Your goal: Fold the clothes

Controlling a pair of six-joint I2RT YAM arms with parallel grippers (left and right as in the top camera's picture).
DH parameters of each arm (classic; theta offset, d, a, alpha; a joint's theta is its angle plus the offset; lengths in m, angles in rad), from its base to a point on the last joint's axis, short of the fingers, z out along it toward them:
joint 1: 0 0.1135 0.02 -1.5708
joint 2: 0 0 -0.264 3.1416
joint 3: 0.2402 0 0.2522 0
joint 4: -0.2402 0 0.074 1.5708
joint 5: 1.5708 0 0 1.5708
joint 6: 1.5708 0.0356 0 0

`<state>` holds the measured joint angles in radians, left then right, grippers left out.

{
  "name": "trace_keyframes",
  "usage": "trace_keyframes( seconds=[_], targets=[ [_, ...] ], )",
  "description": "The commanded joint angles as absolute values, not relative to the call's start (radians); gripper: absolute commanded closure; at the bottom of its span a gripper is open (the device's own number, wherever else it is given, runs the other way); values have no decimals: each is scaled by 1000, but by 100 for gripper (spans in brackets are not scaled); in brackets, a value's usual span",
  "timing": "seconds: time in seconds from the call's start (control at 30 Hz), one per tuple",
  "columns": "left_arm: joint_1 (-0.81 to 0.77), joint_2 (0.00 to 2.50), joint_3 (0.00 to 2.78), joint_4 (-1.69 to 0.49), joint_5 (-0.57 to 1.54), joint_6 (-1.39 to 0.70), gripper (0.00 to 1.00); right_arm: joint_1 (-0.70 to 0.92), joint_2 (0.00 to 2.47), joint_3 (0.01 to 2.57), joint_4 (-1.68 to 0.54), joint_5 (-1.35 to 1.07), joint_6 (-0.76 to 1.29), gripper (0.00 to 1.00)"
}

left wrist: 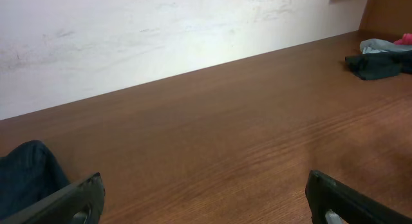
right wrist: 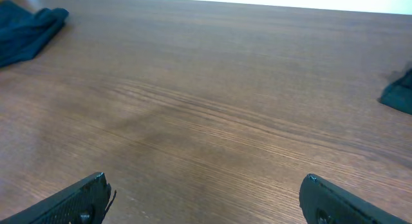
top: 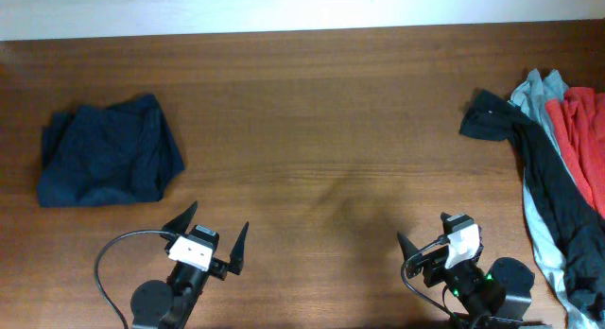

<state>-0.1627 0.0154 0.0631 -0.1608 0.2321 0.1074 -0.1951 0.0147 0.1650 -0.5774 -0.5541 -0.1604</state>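
The clothes lie in two places. A rumpled navy garment (top: 109, 151) rests at the table's left, also showing in the left wrist view (left wrist: 22, 176) and the right wrist view (right wrist: 26, 31). At the right edge a black T-shirt (top: 539, 164) sprawls over a grey-blue garment (top: 541, 86) and a red one (top: 588, 130). My left gripper (top: 218, 216) (left wrist: 205, 176) is open near the front edge, right of the navy garment, with bare wood between its fingers. My right gripper (top: 423, 227) (right wrist: 205, 177) is open too, holding nothing, well left of the pile.
A brown wooden table (top: 321, 130) stretches between the two heaps, with a pale wall (left wrist: 161, 31) behind its far edge. A black cable (top: 104, 272) loops beside my left arm. The black shirt's sleeve (right wrist: 400, 95) pokes in at the right.
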Motion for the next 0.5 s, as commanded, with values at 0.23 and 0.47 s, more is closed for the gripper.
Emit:
trace_keyframes(
  seconds=[0.23,0.47],
  targets=[
    [-168,8,51,-157,233,91,1,-190,7,160,-549,-581,-170,1],
    [-168,8,51,-157,274,91,1,-190,7,160,-546,-729,-168,2]
  ],
)
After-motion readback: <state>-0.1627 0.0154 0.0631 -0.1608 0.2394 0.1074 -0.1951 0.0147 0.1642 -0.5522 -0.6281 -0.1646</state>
